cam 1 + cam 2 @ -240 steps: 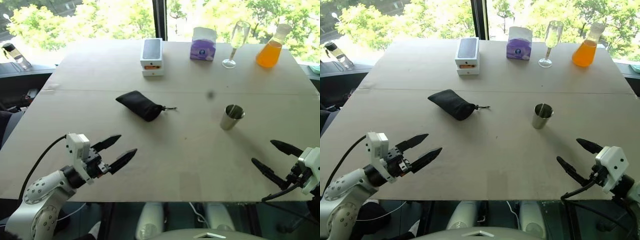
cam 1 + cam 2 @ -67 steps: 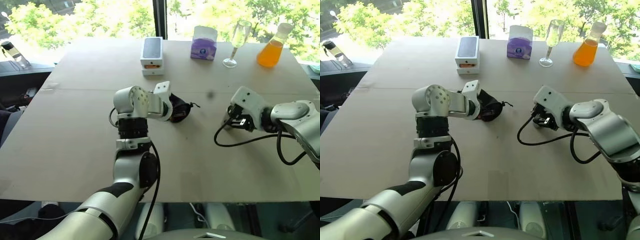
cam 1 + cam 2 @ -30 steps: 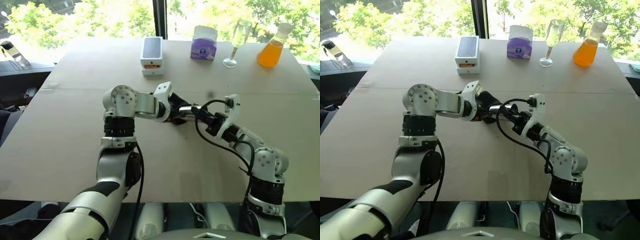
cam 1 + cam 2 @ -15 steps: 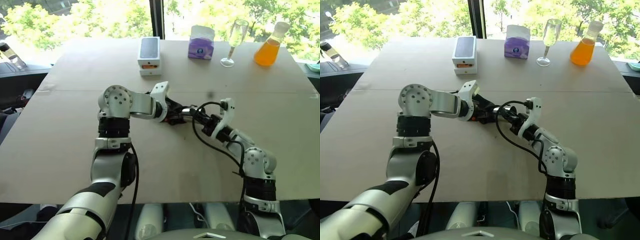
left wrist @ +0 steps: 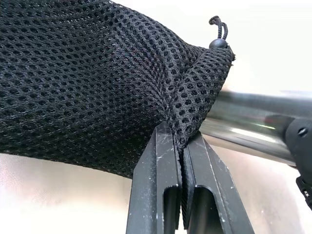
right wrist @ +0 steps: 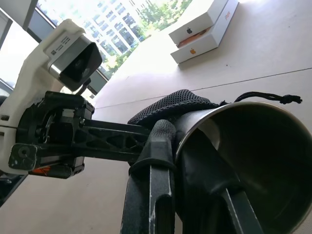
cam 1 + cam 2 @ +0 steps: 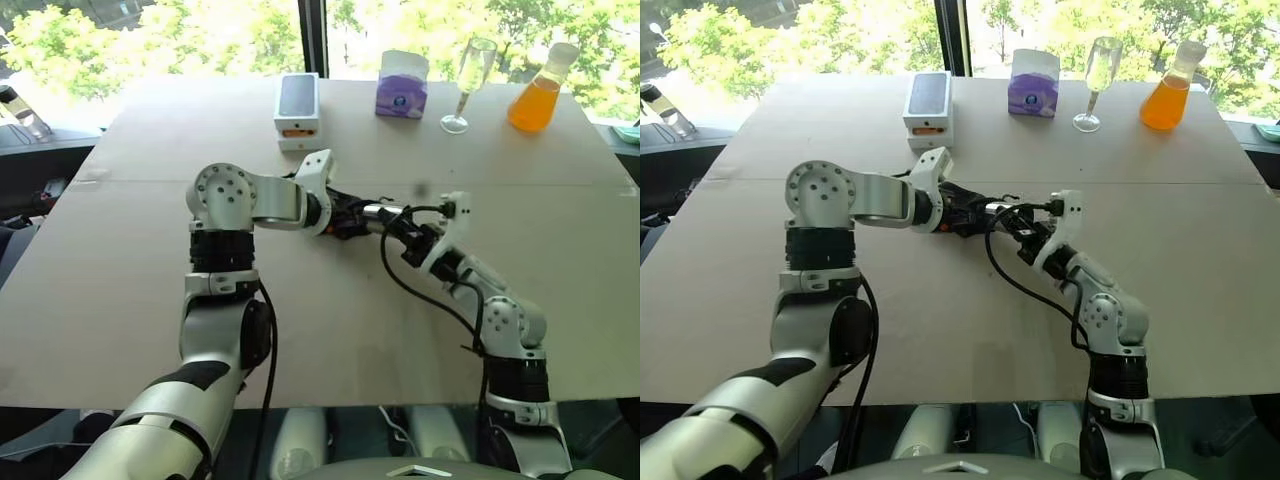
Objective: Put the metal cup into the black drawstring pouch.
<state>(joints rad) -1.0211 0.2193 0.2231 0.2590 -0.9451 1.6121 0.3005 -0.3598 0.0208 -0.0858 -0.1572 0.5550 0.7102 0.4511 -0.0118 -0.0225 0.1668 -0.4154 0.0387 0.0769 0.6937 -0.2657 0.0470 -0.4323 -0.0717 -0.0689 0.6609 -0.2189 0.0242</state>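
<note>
Our left claw (image 5: 181, 146) is pressed together on a fold of mesh at the mouth of the black drawstring pouch (image 5: 92, 83), holding the bag up off the tabletop (image 7: 120, 250). The pouch's cord and bead (image 5: 219, 36) stick out just past the pinched edge. Our right claw (image 6: 187, 146) is clamped on the rim of the metal cup (image 6: 243, 161), one finger outside the wall and one inside. The cup lies roughly level, its base end touching the pouch's mouth, and from the left wrist we see its shiny side (image 5: 253, 122) just beside the mesh. Both arms meet over the middle of the tabletop. Along the far edge stand a white box (image 7: 299, 110), a purple tissue box (image 7: 403, 85), a stemmed glass (image 7: 470, 80) and an orange flask (image 7: 540, 90), all well apart from our claws.
</note>
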